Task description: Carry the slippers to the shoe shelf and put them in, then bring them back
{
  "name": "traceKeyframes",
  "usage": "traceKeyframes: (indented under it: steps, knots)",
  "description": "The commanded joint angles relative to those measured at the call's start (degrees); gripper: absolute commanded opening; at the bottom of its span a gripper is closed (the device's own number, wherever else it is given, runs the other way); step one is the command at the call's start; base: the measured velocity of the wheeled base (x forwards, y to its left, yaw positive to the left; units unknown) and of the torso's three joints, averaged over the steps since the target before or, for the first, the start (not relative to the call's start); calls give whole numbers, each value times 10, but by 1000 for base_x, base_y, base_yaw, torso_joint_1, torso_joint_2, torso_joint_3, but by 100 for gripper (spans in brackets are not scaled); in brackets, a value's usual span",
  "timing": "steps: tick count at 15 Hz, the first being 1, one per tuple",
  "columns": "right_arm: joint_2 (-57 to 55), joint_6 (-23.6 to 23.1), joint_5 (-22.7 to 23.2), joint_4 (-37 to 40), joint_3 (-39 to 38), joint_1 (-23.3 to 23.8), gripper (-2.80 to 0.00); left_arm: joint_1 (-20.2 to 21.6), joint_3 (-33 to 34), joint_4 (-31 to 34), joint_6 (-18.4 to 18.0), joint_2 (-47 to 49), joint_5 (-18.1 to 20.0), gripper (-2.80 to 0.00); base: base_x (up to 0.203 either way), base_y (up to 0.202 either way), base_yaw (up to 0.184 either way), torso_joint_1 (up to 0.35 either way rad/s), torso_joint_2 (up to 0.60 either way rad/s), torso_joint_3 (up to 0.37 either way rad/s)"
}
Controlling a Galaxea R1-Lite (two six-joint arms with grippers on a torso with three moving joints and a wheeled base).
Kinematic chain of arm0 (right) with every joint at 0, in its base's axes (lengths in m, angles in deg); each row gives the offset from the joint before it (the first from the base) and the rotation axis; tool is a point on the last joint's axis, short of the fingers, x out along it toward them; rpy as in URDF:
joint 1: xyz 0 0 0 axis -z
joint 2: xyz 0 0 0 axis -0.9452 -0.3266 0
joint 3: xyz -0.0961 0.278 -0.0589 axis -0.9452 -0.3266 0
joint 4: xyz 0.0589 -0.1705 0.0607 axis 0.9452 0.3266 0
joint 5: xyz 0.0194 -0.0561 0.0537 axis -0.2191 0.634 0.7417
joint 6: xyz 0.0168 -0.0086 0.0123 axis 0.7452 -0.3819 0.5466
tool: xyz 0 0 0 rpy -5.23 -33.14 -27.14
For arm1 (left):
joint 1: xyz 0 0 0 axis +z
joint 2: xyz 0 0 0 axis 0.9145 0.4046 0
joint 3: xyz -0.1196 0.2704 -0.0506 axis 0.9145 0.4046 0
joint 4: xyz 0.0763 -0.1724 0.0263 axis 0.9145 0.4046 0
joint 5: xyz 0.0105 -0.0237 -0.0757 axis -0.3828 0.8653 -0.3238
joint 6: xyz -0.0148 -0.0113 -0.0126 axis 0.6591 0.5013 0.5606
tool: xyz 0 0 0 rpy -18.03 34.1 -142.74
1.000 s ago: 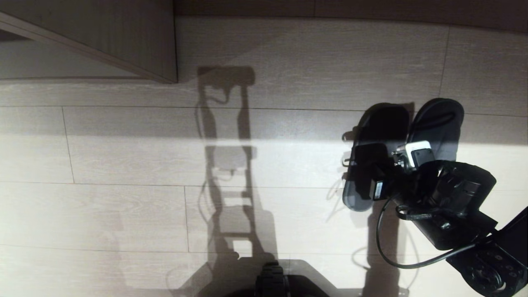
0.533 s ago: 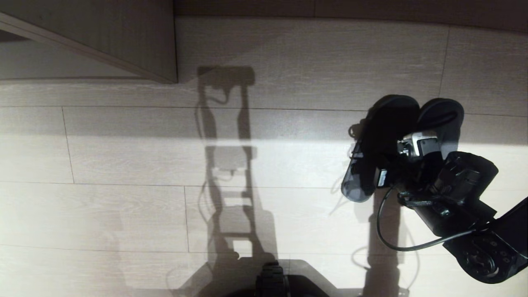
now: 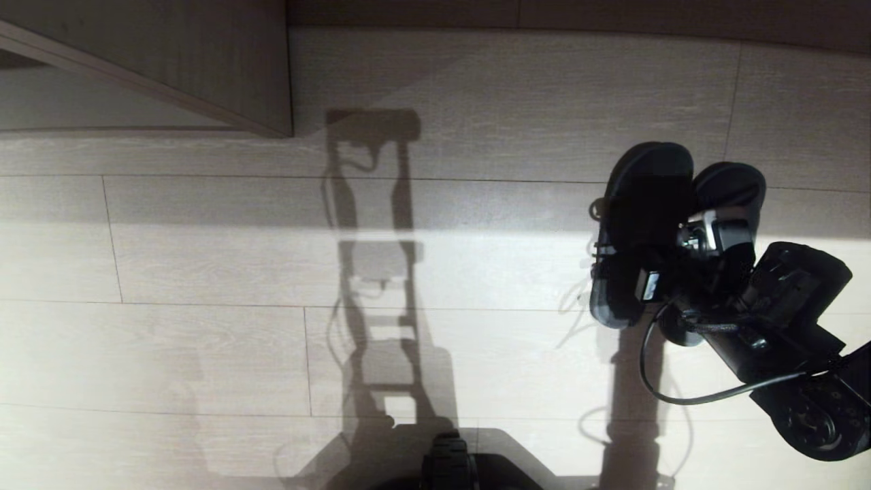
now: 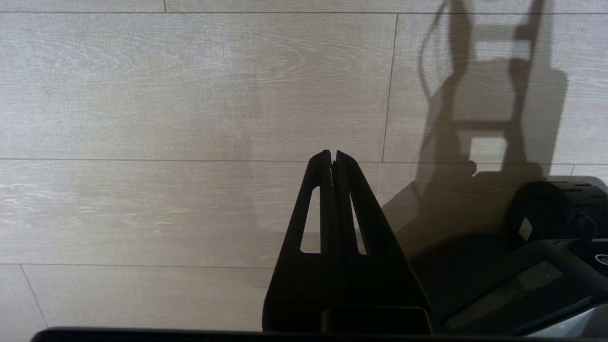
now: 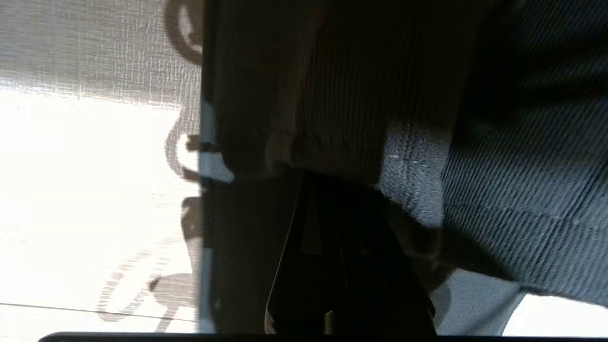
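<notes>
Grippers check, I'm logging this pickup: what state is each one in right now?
Left gripper: shut, empty, hanging over bare floor.
Right gripper: shut at the left slipper only, the other lying on the floor.

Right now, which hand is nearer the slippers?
Right. The right hand is shut at the left slipper, with the other beside it on the floor at the robot's right. The left hand is shut and empty over bare floor, with no slippers in its view.

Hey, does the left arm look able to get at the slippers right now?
Probably not without a long reach. The left gripper hangs shut over bare floor, while the slippers are far off on the robot's right, with the right gripper shut at the left one only.
</notes>
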Motion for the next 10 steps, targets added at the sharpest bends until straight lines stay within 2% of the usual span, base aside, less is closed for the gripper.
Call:
traceKeyframes:
  steps: [1, 5, 10]
  knots:
    - [6, -2, 10, -5, -2, 16, -280, 0, 0, -1, 0, -1, 0, -280, 0, 0, 0, 0, 0, 0]
    - [6, -3, 20, -5, -2, 35, -280, 1, 0, 0, 0, -1, 0, -280, 0, 0, 0, 0, 0, 0]
    - [38, -4, 24, 0, -23, 26, -280, 1, 0, 0, 1, -1, 0, -280, 0, 0, 0, 0, 0, 0]
